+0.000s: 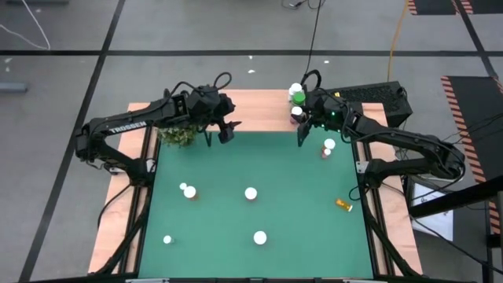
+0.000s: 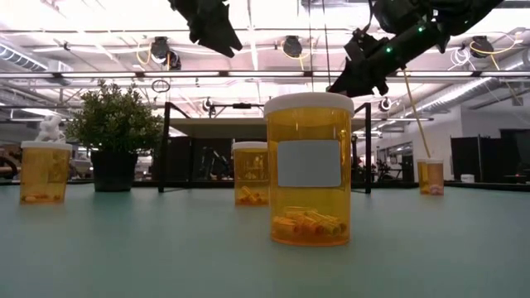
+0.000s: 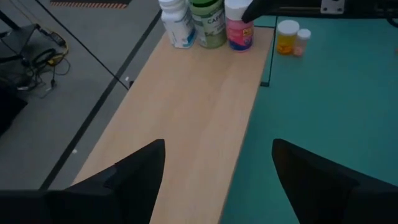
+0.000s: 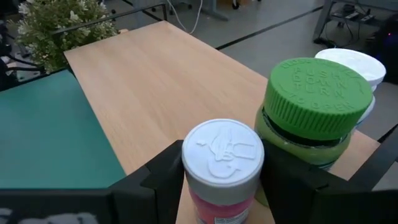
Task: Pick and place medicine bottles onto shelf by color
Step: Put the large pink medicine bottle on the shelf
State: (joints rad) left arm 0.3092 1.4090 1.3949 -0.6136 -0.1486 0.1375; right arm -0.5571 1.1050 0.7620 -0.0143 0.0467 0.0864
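The shelf is a light-wood board along the mat's far edge. On its right end three medicine bottles stand upright in a row: a white one, a green-capped one and a pink one with a white cap. My right gripper is shut on the pink bottle. My left gripper hangs open above the shelf's near edge, left of the middle, with nothing between its fingers. Several orange bottles with white caps stand on the green mat. My right gripper has the pink bottle's top, at the cap and just below it, pinched between its two fingers. One finger is on the near side, the other between it and the green-capped bottle. It reaches in slanting from the table's right. The bottle stands upright on the shelf.
A bushy plant stands at the shelf's left end, close to my left arm. Two small bottles stand on the mat near my right arm, and an orange one lies on its side. The shelf's middle is bare wood.
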